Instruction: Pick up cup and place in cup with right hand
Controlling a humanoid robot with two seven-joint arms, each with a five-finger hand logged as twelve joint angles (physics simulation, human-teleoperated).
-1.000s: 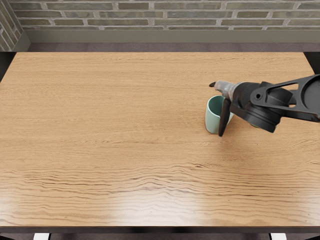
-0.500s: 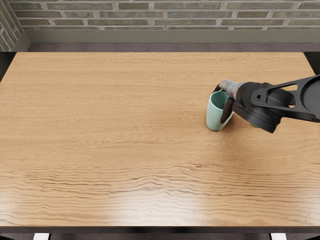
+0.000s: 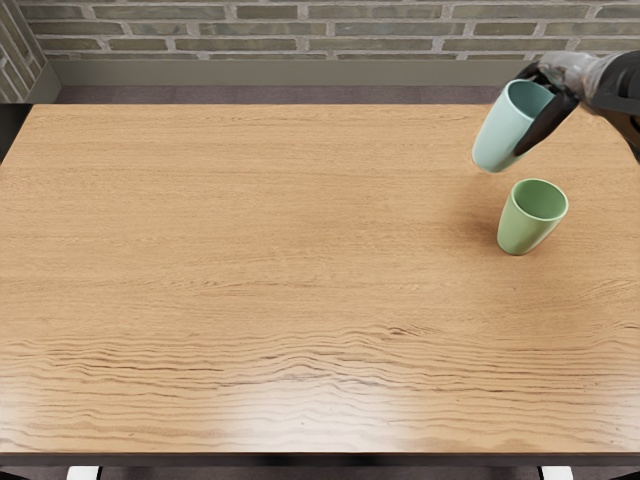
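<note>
My right hand (image 3: 548, 95) is at the upper right of the head view, its dark fingers shut around the upper part of a light teal cup (image 3: 502, 133). That cup hangs in the air, tilted, its mouth toward the upper right. Below and slightly right of it a green cup (image 3: 525, 222) stands upright on the table, mouth up and empty. The two cups are apart. The left hand does not show.
The wooden table (image 3: 250, 250) fills most of the view. Behind its back edge runs a brick wall (image 3: 300, 30). The right forearm comes in at the upper right corner.
The right hand has closed on the teal cup and lifted it up and to the right, toward the back of the table. The green cup, mostly hidden before, now shows fully.
</note>
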